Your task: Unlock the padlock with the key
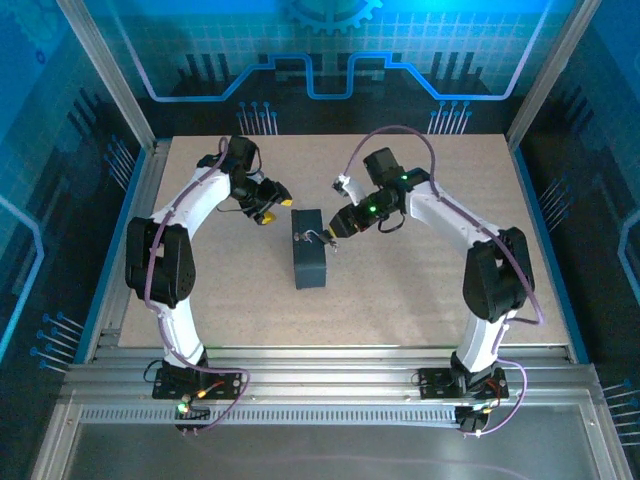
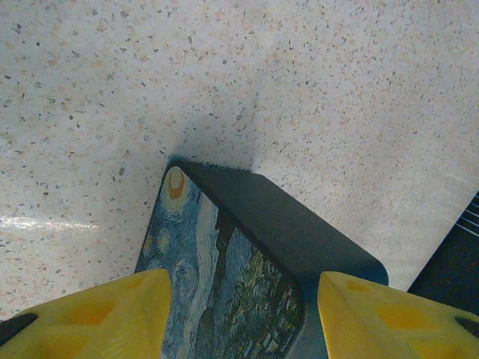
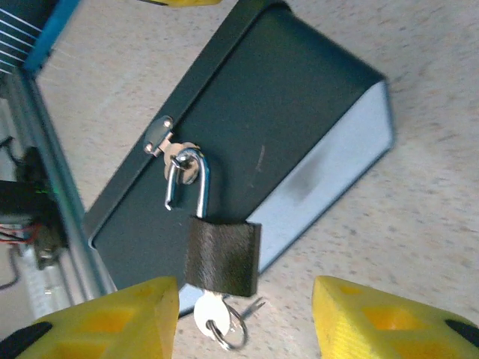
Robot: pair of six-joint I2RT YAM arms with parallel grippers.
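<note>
Yellow fingertips (image 3: 105,318) of the right pincer (image 3: 245,320) sat closest to the lens, spread wide and pinching nothing. Between them, just ahead of the tips, hung the padlock (image 3: 223,258), a small dark body on a silvery shackle (image 3: 196,183). The shackle was looped through the hasp (image 3: 159,136) of a dark rectangular box (image 3: 299,105) lying farther ahead. Whether the shackle was latched could not be told. The key (image 3: 208,314) stood in the padlock's underside, on the side facing the pincer, with a thin wire ring (image 3: 236,333) dangling from its bow. Neither finger touched padlock or key.

The left pincer (image 2: 243,314) was also spread, with both yellow tips off to the left of the box's (image 2: 299,232) far corner. A face painted in blue-and-yellow swirls (image 2: 217,284) showed beyond the tips. Whether they pressed on it could not be told.

From overhead, the box (image 1: 309,250) stood on the speckled table (image 1: 420,290) between the two arms. The right pincer (image 1: 335,228) was just beside the box at the padlock. The left pincer (image 1: 268,205) was near the box's opposite, far corner.
</note>
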